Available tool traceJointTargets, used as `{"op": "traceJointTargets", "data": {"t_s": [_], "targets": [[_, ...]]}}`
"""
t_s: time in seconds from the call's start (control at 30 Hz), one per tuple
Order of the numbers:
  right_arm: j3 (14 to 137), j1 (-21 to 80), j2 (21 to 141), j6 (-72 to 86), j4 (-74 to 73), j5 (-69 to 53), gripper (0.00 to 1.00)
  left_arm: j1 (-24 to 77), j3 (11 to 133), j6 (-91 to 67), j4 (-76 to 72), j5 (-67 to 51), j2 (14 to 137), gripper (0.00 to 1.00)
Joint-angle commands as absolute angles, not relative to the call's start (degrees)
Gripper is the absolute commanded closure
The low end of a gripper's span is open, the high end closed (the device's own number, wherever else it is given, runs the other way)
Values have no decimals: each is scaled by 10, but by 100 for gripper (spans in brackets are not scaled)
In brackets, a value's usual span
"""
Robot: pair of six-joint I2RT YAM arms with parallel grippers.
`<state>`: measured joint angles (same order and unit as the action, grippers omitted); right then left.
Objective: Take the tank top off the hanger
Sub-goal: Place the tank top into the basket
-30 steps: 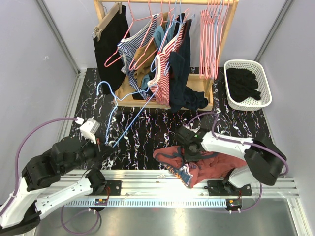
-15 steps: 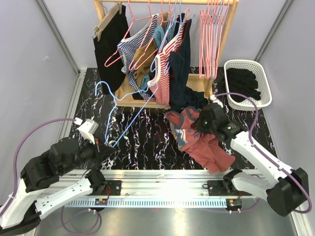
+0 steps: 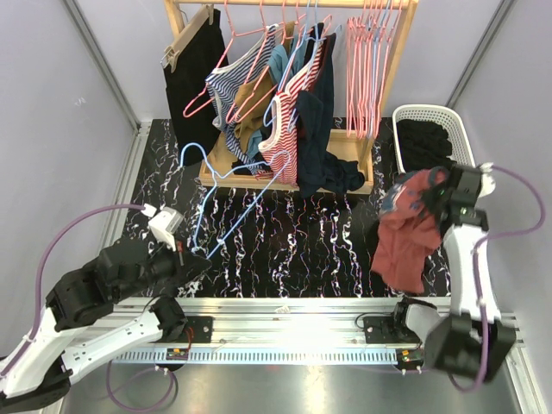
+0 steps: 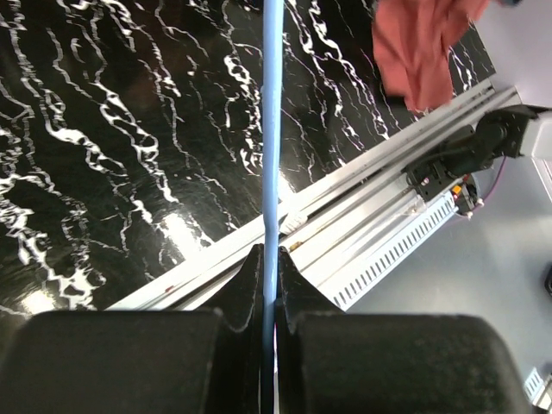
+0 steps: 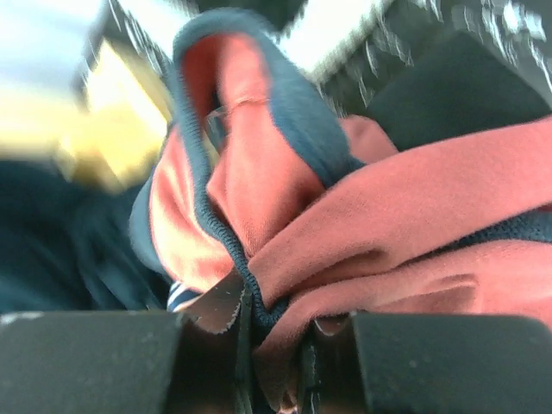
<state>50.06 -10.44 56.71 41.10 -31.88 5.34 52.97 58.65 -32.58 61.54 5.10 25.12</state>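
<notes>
Under the right gripper [image 3: 450, 194] hangs the tank top [image 3: 410, 228], red with navy trim. It is bunched up and dangling with its lower end trailing on the counter [image 3: 328, 250]. The right wrist camera shows a fold of the red cloth and its navy edge pinched between the two fingers, so that gripper is clamped on the garment. Just beyond it sits a white basket [image 3: 429, 109] with black clothes [image 3: 423, 142] heaped inside. The tank top's upper edge comes close to the basket's near rim, though I cannot tell whether they touch.

Well off to that gripper's left, across the black marbled counter, the left gripper [image 4: 269, 285] has its fingers pressed together on the thin blue wire of the hanger [image 4: 272, 129]. The wire rises out of the jaws and slants away toward the wooden rack [image 3: 399, 52], with nothing hanging on it.

Beyond both grippers, the rack carries a red-and-white striped top [image 3: 280, 138], a black garment [image 3: 194, 78] at its left end and a cluster of pink hangers [image 3: 366, 69] at its right end.
</notes>
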Motion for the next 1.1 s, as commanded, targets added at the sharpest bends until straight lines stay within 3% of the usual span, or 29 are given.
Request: {"op": "traceJointTargets", "data": {"t_s": [0.0,0.1,0.23,0.37,0.53,0.6,0.67,0.83,0.97,1.07], "targets": [[589,-178,674,454,-142,-43,100,531,578,-322,548,10,265,100],[717,-189,776,479,-85,-63,100,531,582,-320,539,4,272,100],[991,-199,902,497,-105,-89,100,531,584,-322,535,4,270,100],[1188,-203,1000,461,-146,-50,100,531,578,-326,537,4,254,100],[1354,-206,1103,416,-254,-29,100,531,564,-332,535,14,241,100],[1340,-206,1124,413,-277,-21,100,531,556,-336,530,12,239,100],[1227,-206,1120,417,-228,-20,100,531,551,-337,526,10,237,100],[1085,-206,1176,444,-229,-38,100,531,548,-343,521,6,231,100],[1045,-206,1237,468,-258,-21,100,531,546,-348,525,7,222,100],[1080,-206,1306,462,-292,-31,100,532,541,-353,528,8,214,100]]}}
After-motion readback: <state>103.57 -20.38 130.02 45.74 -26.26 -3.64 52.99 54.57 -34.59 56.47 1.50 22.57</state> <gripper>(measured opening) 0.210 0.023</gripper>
